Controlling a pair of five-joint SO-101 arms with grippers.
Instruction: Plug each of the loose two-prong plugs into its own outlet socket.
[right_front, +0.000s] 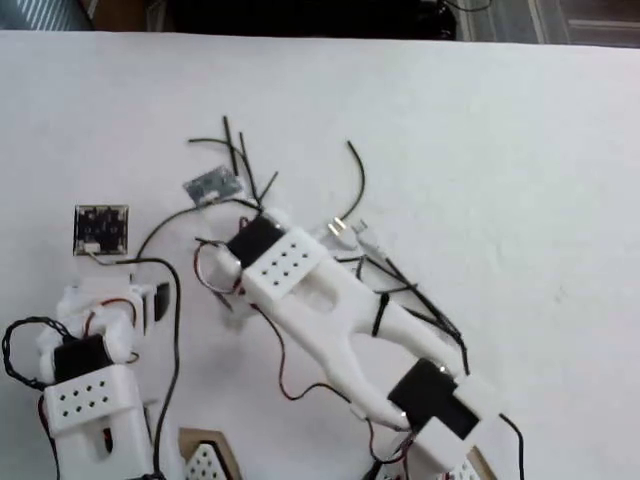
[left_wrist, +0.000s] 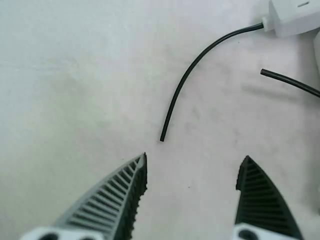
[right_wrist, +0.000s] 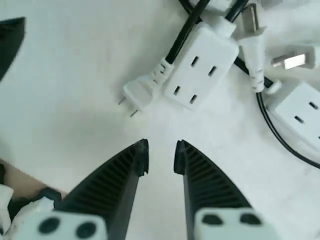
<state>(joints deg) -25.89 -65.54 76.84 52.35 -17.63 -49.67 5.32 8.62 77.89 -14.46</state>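
Note:
My right gripper (right_wrist: 161, 152) hangs over the white table, open by a narrow gap with nothing between its fingers. Just ahead of its tips lies a white two-prong plug (right_wrist: 139, 94), prongs bare, beside a white outlet block (right_wrist: 200, 70) with free sockets. Two more loose plugs (right_wrist: 255, 47) (right_wrist: 292, 60) and a second outlet block (right_wrist: 300, 110) lie past it. In the high view the right arm (right_front: 330, 300) stretches to the table's middle, with plugs (right_front: 345, 232) beside it. My left gripper (left_wrist: 192, 165) stands wide open over bare table, near a cut black cable end (left_wrist: 162, 139).
Black cable pieces (right_front: 240, 155) lie scattered behind the right arm. A dark square board (right_front: 100, 228) and a small grey board (right_front: 212, 185) sit at the left. The left arm (right_front: 90, 395) rests near the front left. A white outlet piece (left_wrist: 295, 15) lies farther off.

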